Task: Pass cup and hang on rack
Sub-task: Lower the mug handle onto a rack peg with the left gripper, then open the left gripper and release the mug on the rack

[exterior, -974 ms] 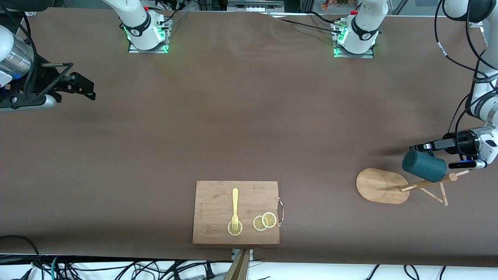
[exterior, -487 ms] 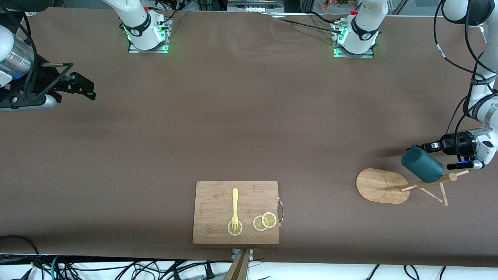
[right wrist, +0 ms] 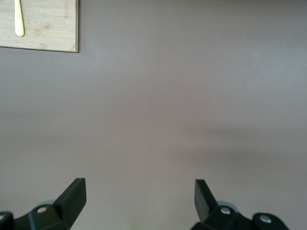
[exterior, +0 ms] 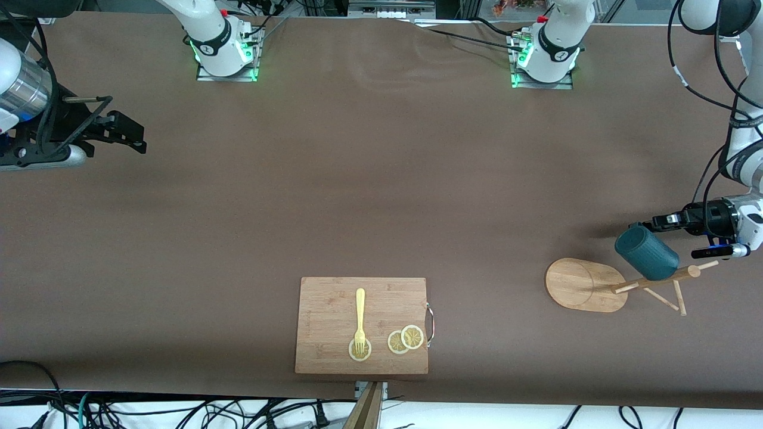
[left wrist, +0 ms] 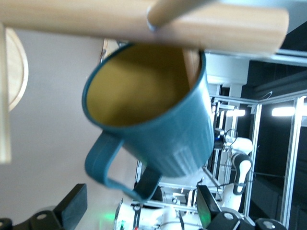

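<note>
The teal-blue ribbed cup point(exterior: 647, 255) hangs tilted on the wooden rack point(exterior: 586, 285) at the left arm's end of the table. In the left wrist view a thin peg point(left wrist: 192, 67) runs into the cup's yellow mouth point(left wrist: 144, 91), under the thick post point(left wrist: 144, 19). My left gripper point(exterior: 651, 227) is open beside the cup. Its fingers point(left wrist: 72, 206) stand wide on either side of the cup's handle point(left wrist: 103, 163) and do not touch it. My right gripper point(exterior: 122, 128) is open and empty, and waits over bare table at the right arm's end.
A wooden cutting board point(exterior: 334, 298) lies near the table's front edge, with a yellow fork point(exterior: 359, 319) and lemon slices point(exterior: 405, 338) on it. Its corner shows in the right wrist view point(right wrist: 48, 33). The brown cloth covers the table.
My left gripper has drawn back from the cup toward the table's end. The cup has tilted a little and stays on the rack. The right arm has not moved.
</note>
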You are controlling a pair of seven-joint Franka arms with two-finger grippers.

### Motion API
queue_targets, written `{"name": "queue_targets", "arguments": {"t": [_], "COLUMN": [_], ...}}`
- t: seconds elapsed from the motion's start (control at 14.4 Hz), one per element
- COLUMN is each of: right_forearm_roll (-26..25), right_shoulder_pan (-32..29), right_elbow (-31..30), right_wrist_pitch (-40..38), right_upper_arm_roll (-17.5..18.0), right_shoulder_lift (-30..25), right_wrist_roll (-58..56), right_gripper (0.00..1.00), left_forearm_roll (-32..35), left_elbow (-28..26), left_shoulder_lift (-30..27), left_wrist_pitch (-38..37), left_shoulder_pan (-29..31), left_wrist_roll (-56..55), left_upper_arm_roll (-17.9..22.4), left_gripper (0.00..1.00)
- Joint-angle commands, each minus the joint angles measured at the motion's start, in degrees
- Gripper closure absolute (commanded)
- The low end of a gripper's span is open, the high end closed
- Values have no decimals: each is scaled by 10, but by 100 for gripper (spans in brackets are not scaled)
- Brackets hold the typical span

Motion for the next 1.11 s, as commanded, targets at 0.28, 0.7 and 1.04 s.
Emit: {"name": "queue_targets", "arguments": {"t": [0.28, 0.7, 1.04], "right_forearm_roll": [-6, -5, -3], "right_shoulder_pan": [11, 14, 14], "right_elbow": [10, 10, 9], "right_wrist_pitch": [-3, -1, -1], "right_upper_arm_roll": [7, 7, 6], "right_shoulder_lift": [2, 2, 2], "right_wrist_roll": [-9, -7, -8], "right_gripper": [0, 0, 0], "left_forearm_roll": [125, 257, 380], "left_elbow": [4, 78, 143], "left_shoulder_lift": [-53, -93, -159], "left_wrist_pitch": [-67, -116, -79], "left_shoulder_pan": [16, 37, -28], "left_wrist_roll": [3, 3, -33], "left_upper_arm_roll": [5, 12, 2], "left_gripper": [0, 0, 0]}}
